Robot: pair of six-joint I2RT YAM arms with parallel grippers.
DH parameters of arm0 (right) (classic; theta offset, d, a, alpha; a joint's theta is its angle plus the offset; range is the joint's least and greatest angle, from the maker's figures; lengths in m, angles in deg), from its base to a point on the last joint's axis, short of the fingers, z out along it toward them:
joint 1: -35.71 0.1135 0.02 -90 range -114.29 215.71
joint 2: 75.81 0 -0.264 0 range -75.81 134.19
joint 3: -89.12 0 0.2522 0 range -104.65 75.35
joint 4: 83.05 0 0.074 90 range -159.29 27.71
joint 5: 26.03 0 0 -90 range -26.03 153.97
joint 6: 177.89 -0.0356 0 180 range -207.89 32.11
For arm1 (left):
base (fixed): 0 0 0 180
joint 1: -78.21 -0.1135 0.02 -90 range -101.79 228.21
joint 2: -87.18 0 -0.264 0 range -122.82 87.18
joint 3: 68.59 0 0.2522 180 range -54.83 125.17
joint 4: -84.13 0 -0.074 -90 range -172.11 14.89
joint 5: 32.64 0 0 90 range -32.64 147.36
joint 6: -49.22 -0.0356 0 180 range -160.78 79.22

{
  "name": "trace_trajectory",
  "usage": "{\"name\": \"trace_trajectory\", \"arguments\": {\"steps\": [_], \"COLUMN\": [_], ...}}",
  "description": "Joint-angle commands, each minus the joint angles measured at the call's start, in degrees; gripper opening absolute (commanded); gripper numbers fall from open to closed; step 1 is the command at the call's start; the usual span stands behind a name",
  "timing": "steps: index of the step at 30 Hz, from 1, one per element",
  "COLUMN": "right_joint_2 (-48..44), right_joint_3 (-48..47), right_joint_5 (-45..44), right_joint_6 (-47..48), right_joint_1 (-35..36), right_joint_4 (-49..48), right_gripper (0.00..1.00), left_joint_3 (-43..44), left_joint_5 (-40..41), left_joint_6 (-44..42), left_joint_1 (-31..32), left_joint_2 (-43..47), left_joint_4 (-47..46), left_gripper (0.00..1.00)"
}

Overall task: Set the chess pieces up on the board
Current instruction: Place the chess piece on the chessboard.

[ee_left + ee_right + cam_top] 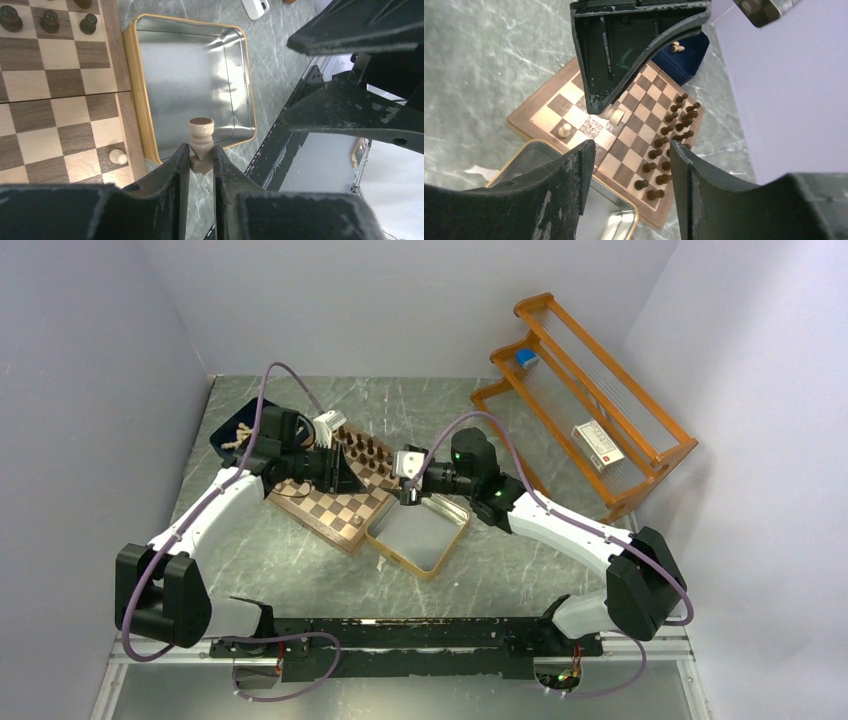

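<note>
The board (345,512) lies left of centre, and it also shows in the right wrist view (574,107). Several dark chess pieces (669,131) stand in rows along its far side. One pale pawn (118,157) stands on a square by the near rim and shows in the right wrist view (565,131) too. My left gripper (201,151) is shut on a pale tan piece (201,131), held over the board's edge next to the tin; it also shows in the top view (352,478). My right gripper (629,162) is open and empty above the tin's far edge, and shows in the top view (408,495).
A silver gold-rimmed tin (418,532) lies against the board's right side. A navy tray (686,57) with pale pieces sits beyond the board's far left. An orange wooden rack (590,405) holding a small box stands at the back right.
</note>
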Motion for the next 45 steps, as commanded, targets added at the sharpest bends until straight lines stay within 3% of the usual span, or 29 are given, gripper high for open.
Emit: {"name": "trace_trajectory", "arguments": {"steps": [1,6,11,15,21,27,31,37,41,45], "right_joint_2": [0.8,2.0,3.5,5.0,5.1,5.7,6.0,6.8,6.5,7.5], "right_joint_3": [-0.4,1.6,1.0,1.1,2.9,3.4,4.1,4.5,7.4,7.6], "right_joint_5": [2.7,-0.5,-4.9,-8.1,-11.0,-12.0,-11.4,-11.8,-12.0,-12.8], "right_joint_6": [20.1,27.7,32.1,35.4,38.2,39.2,36.2,21.8,10.4,2.7], "right_joint_1": [0.8,3.9,7.0,8.7,10.9,11.8,11.9,11.9,11.9,11.7], "right_joint_4": [2.3,1.3,2.3,3.0,0.1,0.5,-1.7,-10.0,-20.8,-24.7], "right_gripper": [0.56,0.50,0.58,0.57,0.48,0.29,0.10,0.01,0.00,0.00], "left_joint_3": [0.9,1.2,2.4,2.3,2.1,4.0,4.1,4.3,5.0,5.1], "left_joint_5": [-2.7,-3.9,-3.6,-4.1,-4.5,-4.7,-4.3,-0.7,2.0,5.7], "left_joint_6": [-0.9,-1.0,-2.6,-3.0,-2.7,-3.0,-2.2,-1.4,-0.2,1.7], "left_joint_1": [1.2,1.9,2.8,2.8,2.9,2.9,2.9,2.9,2.9,2.9], "left_joint_2": [1.5,1.1,0.3,0.2,0.0,-0.3,-0.2,1.5,2.7,4.9], "left_joint_4": [1.7,2.7,5.1,5.6,5.5,7.0,6.8,5.8,5.1,4.2], "left_gripper": [0.19,0.18,0.19,0.19,0.18,0.19,0.19,0.26,0.34,0.42]}}
